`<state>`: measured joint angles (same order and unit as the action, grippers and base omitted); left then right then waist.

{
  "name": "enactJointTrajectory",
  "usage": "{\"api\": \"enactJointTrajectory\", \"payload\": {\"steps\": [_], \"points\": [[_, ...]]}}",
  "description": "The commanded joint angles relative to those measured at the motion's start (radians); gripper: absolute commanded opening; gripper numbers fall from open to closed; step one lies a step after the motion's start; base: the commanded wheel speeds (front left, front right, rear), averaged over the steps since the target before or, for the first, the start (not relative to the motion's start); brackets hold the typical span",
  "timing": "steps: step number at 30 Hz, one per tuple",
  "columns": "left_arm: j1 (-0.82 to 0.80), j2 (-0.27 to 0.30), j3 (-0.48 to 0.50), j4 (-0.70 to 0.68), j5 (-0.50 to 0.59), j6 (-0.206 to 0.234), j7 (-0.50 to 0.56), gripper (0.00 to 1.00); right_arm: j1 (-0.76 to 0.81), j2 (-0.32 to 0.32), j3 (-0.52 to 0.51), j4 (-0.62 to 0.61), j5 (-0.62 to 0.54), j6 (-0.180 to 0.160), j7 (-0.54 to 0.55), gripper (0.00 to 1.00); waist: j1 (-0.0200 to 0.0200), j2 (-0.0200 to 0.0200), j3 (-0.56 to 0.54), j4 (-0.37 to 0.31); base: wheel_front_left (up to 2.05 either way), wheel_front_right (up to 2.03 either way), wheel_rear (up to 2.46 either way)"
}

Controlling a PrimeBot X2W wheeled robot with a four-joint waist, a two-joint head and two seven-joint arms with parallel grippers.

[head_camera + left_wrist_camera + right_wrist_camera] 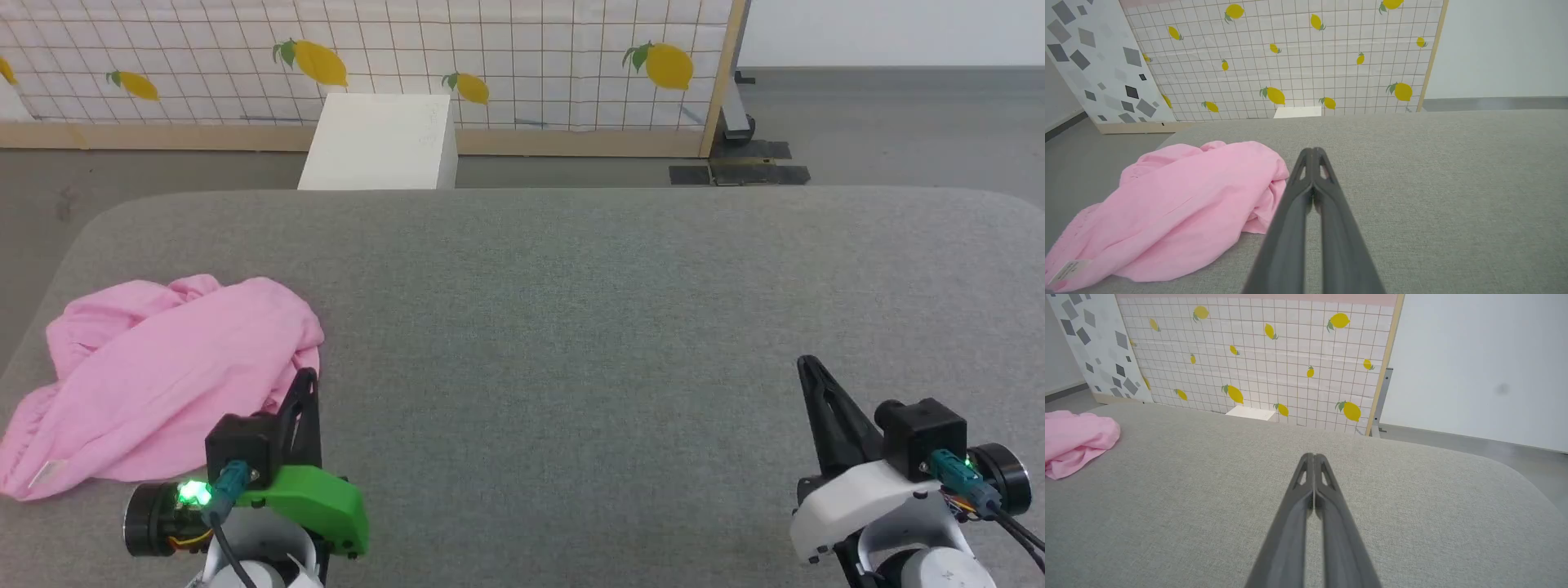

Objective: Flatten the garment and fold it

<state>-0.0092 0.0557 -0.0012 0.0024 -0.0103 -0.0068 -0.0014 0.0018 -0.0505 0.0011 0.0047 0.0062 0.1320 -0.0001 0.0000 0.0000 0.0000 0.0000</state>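
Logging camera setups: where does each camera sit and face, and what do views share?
Head view: on the head, facing down at the grey table; left gripper, right gripper at bottom.
Left wrist view: on that wrist, along the shut left gripper; pink garment beside.
Right wrist view: on that wrist, along the shut right gripper toward the lemon screen.
Shared: garment, table, screen.

The left claw (pixel 1312 152), fingers pressed together, points across the grey counter (pixel 1433 183), its tip just beside the crumpled pink garment (pixel 1184 204) at the counter's left edge.
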Motion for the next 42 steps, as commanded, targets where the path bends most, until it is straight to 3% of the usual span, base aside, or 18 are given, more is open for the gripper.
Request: {"api": "enactJointTrajectory", "payload": {"steps": [1, 25, 26, 42], "points": [[0.009, -0.005, 0.001, -0.002, 0.010, 0.007, 0.001, 0.00, -0.002, 0.000, -0.001, -0.005, -0.006, -0.001, 0.000, 0.00, 0.0000, 0.0000, 0.000, 0.000, 0.00, 0.00, 0.00], [0.009, -0.005, 0.001, -0.002, 0.010, 0.007, 0.001, 0.00, -0.002, 0.000, -0.001, -0.005, -0.006, -0.001, 0.000, 0.00, 0.0000, 0.0000, 0.000, 0.000, 0.00, 0.00, 0.00], [0.000, 0.000, 0.000, 0.000, 0.000, 0.000, 0.000, 1.00, 0.000, 0.000, 0.000, 0.000, 0.000, 0.000, 0.000, 1.00, 0.0000, 0.0000, 0.000, 0.000, 0.00, 0.00, 0.00], [0.000, 0.000, -0.022, 0.024, -0.031, 0.010, -0.026, 1.00, 0.011, 0.000, 0.001, 0.021, 0.048, 0.000, -0.027, 1.00, 0.0000, 0.0000, 0.000, 0.003, 0.00, 0.00, 0.00]]}}
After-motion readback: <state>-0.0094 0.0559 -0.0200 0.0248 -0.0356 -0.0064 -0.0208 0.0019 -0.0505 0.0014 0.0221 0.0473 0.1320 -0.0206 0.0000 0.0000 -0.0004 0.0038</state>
